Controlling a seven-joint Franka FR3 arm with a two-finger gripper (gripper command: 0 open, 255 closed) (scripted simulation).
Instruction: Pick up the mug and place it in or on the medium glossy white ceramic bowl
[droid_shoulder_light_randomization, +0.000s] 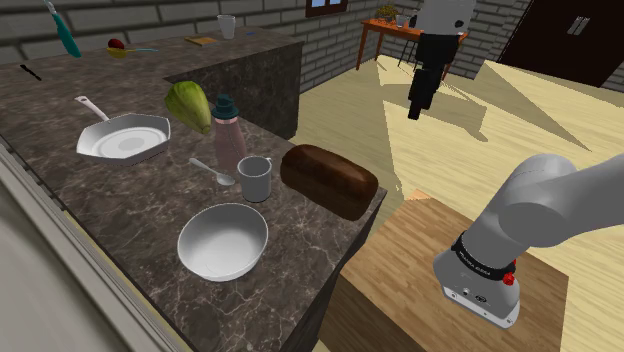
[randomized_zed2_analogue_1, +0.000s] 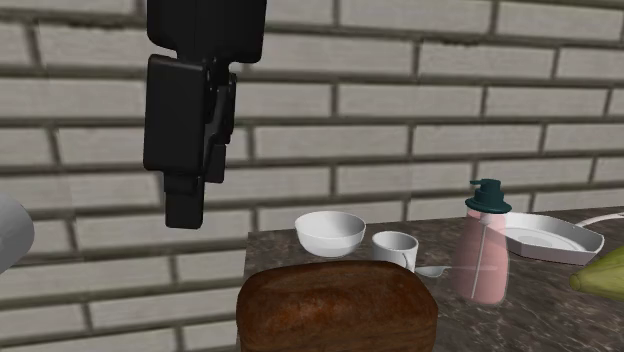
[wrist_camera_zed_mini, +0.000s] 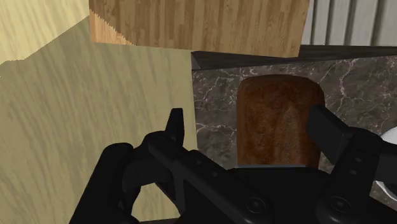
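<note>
Gripper (droid_shoulder_light_randomization: 416, 108): jaws apart, empty, beyond counter's (droid_shoulder_light_randomization: 120, 215) edge
Mug (droid_shoulder_light_randomization: 255, 178): upright, near that edge, beside loaf (droid_shoulder_light_randomization: 330, 180)
Bowl (droid_shoulder_light_randomization: 222, 240): near mug, apart

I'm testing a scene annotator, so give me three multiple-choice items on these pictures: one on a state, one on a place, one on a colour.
1. The claw is: A. shut on a thing; B. shut on nothing; C. open.
2. The mug stands: A. in the claw; B. on the counter beside the loaf; C. on top of the loaf.
3. The bottle has a pump top that is: A. teal; B. red; C. yellow.

1 C: in the wrist view its fingers stand apart and clasp nothing.
2 B: the mug sits upright on the dark counter next to the brown loaf.
3 A: the top is teal above a pink body.
</note>
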